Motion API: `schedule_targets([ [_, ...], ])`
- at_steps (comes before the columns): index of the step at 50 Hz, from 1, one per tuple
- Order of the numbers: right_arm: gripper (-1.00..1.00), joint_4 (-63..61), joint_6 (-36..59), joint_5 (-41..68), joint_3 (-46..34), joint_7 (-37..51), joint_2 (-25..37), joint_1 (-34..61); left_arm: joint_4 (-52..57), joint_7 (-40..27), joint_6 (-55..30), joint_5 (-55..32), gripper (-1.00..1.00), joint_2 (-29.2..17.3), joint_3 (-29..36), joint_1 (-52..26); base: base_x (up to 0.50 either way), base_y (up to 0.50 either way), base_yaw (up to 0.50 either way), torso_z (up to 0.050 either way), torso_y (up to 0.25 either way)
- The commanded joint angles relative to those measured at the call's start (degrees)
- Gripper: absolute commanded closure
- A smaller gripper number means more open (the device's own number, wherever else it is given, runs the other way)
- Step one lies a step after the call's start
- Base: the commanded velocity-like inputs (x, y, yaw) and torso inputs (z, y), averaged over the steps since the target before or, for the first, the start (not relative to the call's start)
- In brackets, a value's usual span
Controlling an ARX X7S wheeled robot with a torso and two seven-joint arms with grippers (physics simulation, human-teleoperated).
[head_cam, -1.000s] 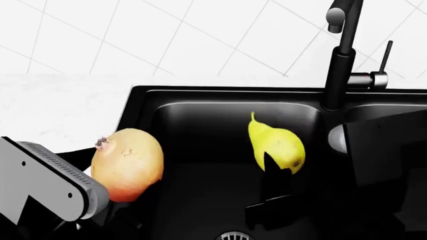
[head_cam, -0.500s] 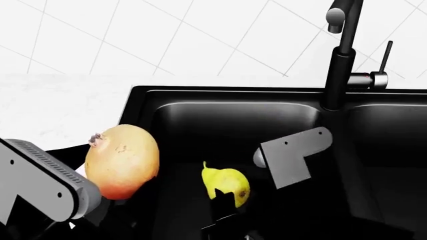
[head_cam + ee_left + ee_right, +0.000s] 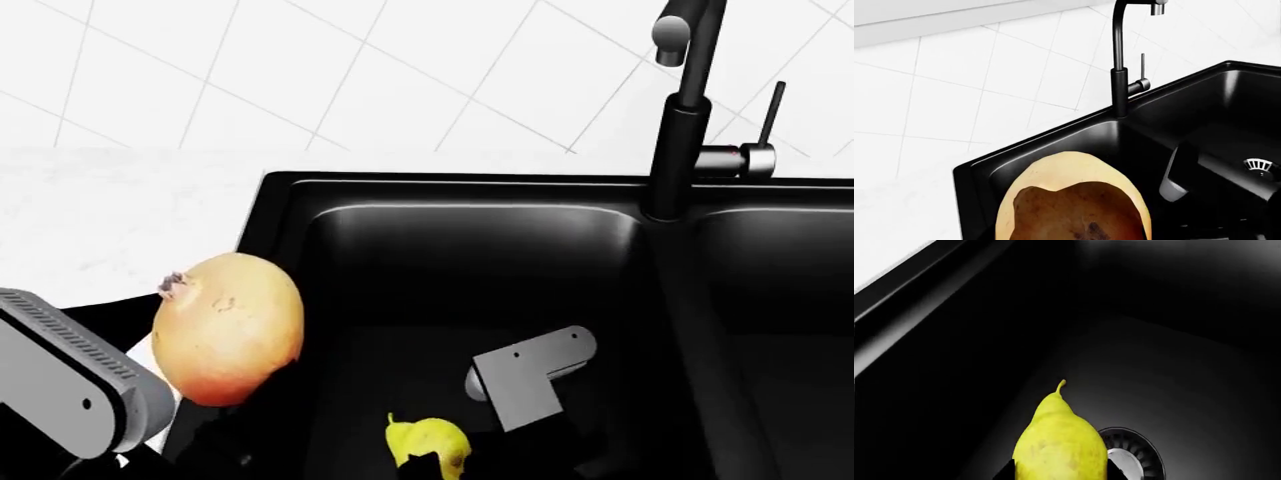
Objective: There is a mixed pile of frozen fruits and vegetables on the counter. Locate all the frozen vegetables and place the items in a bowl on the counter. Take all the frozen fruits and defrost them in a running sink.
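— Sink [image 3: 441,215] first: where is my pear [image 3: 430,445]?

— Low inside the left basin of the sink, close above its drain [image 3: 1131,455]. My right gripper [image 3: 1057,475] pinches it, stem pointing up to the back wall of the basin.

— And the tan fruit [image 3: 227,325]?

— It hangs over the left rim of the sink, just at the edge of the counter [image 3: 120,215]. My left gripper [image 3: 174,385] seems to clasp it from below, but its fingers are hidden behind the fruit, so how they stand I cannot tell.

— The tap [image 3: 683,110]?

— It stands at the back rim of the sink, between the two basins. I see no water coming from it.
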Motion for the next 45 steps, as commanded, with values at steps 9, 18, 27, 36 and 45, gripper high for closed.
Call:
schedule_targets([
  [9,-1.00,1.86,-0.89,-3.81,0.16,-3.24,-1.96,-0.09,-1.03,0.40,2.52,1.21,1.00,2.19,-0.82,-0.36,0.00,0.00,0.00,0.000,0.001],
  [18,-1.00,-6.88,-0.07,-0.54,3.92,1.83,1.67,-0.89,-1.01,0.34,2.60,0.77,1.00,1.98,-0.80,-0.75,0.00,0.00,0.00,0.000,0.000],
  [27,-1.00,-20.28,-0.23,6.94,13.81,12.07,9.74,-2.69,-1.80,0.49,2.43,1.19,1.00,2.63,0.01,-1.24,0.00,0.00,0.00,0.000,0.001],
  [36,-1.00,-27.77,-0.88,12.65,20.44,17.86,15.45,-4.24,-3.73,1.98,2.34,0.94,1.00,3.07,0.41,-2.48,0.00,0.00,0.00,0.000,0.000],
  [45,-1.00,-37.23,-5.04,19.38,29.85,22.41,23.35,-9.92,-8.41,5.57,0.99,4.18,1.00,5.43,3.06,-6.35,0.00,0.00,0.00,0.000,0.000],
])
